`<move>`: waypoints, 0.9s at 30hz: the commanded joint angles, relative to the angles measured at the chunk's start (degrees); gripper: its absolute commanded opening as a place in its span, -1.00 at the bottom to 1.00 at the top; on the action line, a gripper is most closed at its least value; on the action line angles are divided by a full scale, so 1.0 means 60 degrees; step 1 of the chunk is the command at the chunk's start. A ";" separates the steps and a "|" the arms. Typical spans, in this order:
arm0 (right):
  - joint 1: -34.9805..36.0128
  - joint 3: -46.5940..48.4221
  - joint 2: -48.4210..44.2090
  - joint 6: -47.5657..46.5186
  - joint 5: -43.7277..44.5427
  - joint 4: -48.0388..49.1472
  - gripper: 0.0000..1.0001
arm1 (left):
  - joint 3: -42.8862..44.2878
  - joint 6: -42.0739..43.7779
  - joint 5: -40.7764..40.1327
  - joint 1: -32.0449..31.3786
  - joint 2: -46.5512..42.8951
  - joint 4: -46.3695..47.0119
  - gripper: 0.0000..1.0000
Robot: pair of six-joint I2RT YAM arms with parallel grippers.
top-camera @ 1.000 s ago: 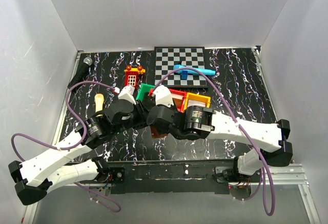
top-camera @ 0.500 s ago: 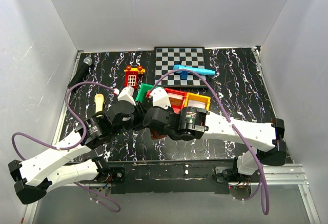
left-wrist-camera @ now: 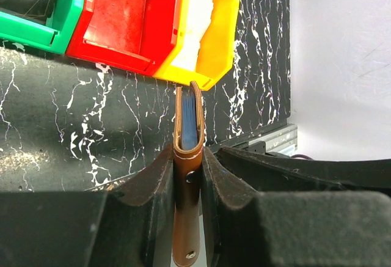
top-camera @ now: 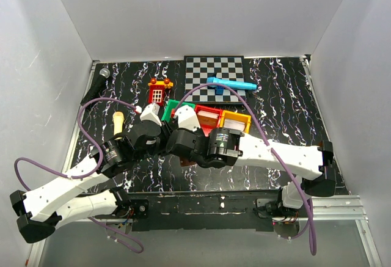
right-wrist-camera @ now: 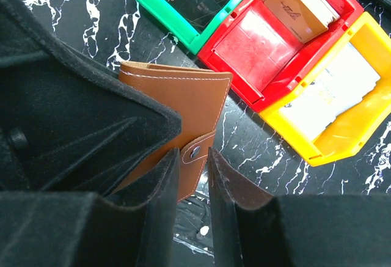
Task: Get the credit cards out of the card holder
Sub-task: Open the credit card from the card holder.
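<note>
The left gripper (left-wrist-camera: 187,157) pinches the closed card holder (left-wrist-camera: 188,117) on its edge, just near of the red bin (left-wrist-camera: 122,19) and yellow bin (left-wrist-camera: 217,41), and the right gripper (right-wrist-camera: 193,156) has its jaws narrowly around the strap (right-wrist-camera: 197,149), grip not clear.

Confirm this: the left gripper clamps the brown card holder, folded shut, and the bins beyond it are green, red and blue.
Not quite: the third bin is yellow, not blue, as the left wrist view shows. The rest stands: the left gripper clamps the brown card holder, folded shut, with the green bin and red bin beyond it.
</note>
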 commanded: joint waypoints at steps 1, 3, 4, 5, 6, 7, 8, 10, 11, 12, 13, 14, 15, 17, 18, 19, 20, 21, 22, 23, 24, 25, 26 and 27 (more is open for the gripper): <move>0.0004 0.0255 0.0309 0.0150 0.0272 -0.0439 -0.40 | 0.0233 -0.0246 -0.0002 -0.0081 -0.0364 0.0517 -1.00; -0.0010 0.0255 0.0338 0.0150 0.0301 -0.0454 -0.46 | 0.0233 -0.0232 -0.0002 -0.0095 -0.0378 0.0531 -1.00; 0.0004 0.0255 0.0324 0.0150 0.0315 -0.0468 -0.50 | 0.0219 -0.0232 -0.0017 -0.0081 -0.0379 0.0517 -1.00; 0.0004 0.0269 0.0353 0.0150 0.0301 -0.0468 -0.56 | 0.0233 -0.0232 -0.0032 -0.0081 -0.0393 0.0531 -1.00; 0.0004 0.0269 0.0353 0.0136 0.0315 -0.0483 -0.63 | 0.0219 -0.0246 -0.0032 -0.0081 -0.0393 0.0517 -1.00; 0.0004 0.0269 0.0353 0.0121 0.0301 -0.0468 -0.67 | 0.0190 -0.0232 -0.0046 -0.0095 -0.0379 0.0517 -1.00; 0.0004 0.0269 0.0353 0.0135 0.0315 -0.0497 -0.69 | 0.0204 -0.0232 -0.0046 -0.0081 -0.0364 0.0517 -1.00; 0.0004 0.0269 0.0353 0.0135 0.0287 -0.0497 -0.70 | 0.0175 -0.0246 -0.0046 -0.0081 -0.0364 0.0531 -1.00; 0.0004 0.0255 0.0353 0.0135 0.0286 -0.0497 -0.70 | 0.0175 -0.0261 -0.0061 -0.0095 -0.0364 0.0517 -1.00; 0.0004 0.0226 0.0324 0.0135 0.0301 -0.0497 -0.70 | 0.0175 -0.0261 -0.0061 -0.0081 -0.0364 0.0531 -1.00; -0.0010 0.0211 0.0324 0.0121 0.0301 -0.0468 -0.71 | 0.0175 -0.0247 -0.0061 -0.0081 -0.0364 0.0531 -1.00; -0.0010 0.0211 0.0295 0.0106 0.0286 -0.0483 -0.74 | 0.0175 -0.0232 -0.0075 -0.0081 -0.0378 0.0531 -1.00; -0.0010 0.0211 0.0309 0.0106 0.0257 -0.0468 -0.78 | 0.0175 -0.0217 -0.0076 -0.0081 -0.0364 0.0531 -1.00; -0.0010 0.0196 0.0294 0.0091 0.0242 -0.0483 -0.90 | 0.0146 -0.0203 -0.0105 -0.0081 -0.0379 0.0531 -1.00; -0.0010 0.0196 0.0280 0.0091 0.0213 -0.0468 -0.92 | 0.0160 -0.0188 -0.0119 -0.0081 -0.0393 0.0531 -1.00; -0.0010 0.0167 0.0236 0.0091 0.0199 -0.0483 -0.94 | 0.0146 -0.0188 -0.0134 -0.0081 -0.0408 0.0531 -1.00; -0.0010 0.0152 0.0207 0.0091 0.0169 -0.0454 -0.95 | 0.0145 -0.0159 -0.0163 -0.0081 -0.0451 0.0502 -1.00; -0.0010 0.0109 0.0178 0.0106 0.0155 -0.0468 -0.97 | 0.0131 -0.0159 -0.0193 -0.0081 -0.0495 0.0517 -1.00; -0.0010 0.0079 0.0148 0.0106 0.0154 -0.0468 -0.97 | 0.0102 -0.0159 -0.0222 -0.0081 -0.0510 0.0517 -1.00; -0.0025 0.0036 0.0105 0.0106 0.0154 -0.0439 -0.97 | 0.0072 -0.0159 -0.0222 -0.0081 -0.0539 0.0517 -1.00; -0.0025 -0.0023 0.0046 0.0121 0.0154 -0.0439 -0.97 | 0.0072 -0.0159 -0.0222 -0.0081 -0.0569 0.0502 -1.00; -0.0039 -0.0067 0.0016 0.0135 0.0154 -0.0439 -0.97 | 0.0072 -0.0159 -0.0222 -0.0081 -0.0569 0.0502 -1.00; -0.0069 -0.0111 -0.0027 0.0150 0.0125 -0.0439 -0.97 | 0.0072 -0.0159 -0.0237 -0.0081 -0.0584 0.0502 -1.00; -0.0069 -0.0155 -0.0071 0.0150 0.0111 -0.0439 -0.97 | 0.0072 -0.0159 -0.0222 -0.0081 -0.0584 0.0488 -1.00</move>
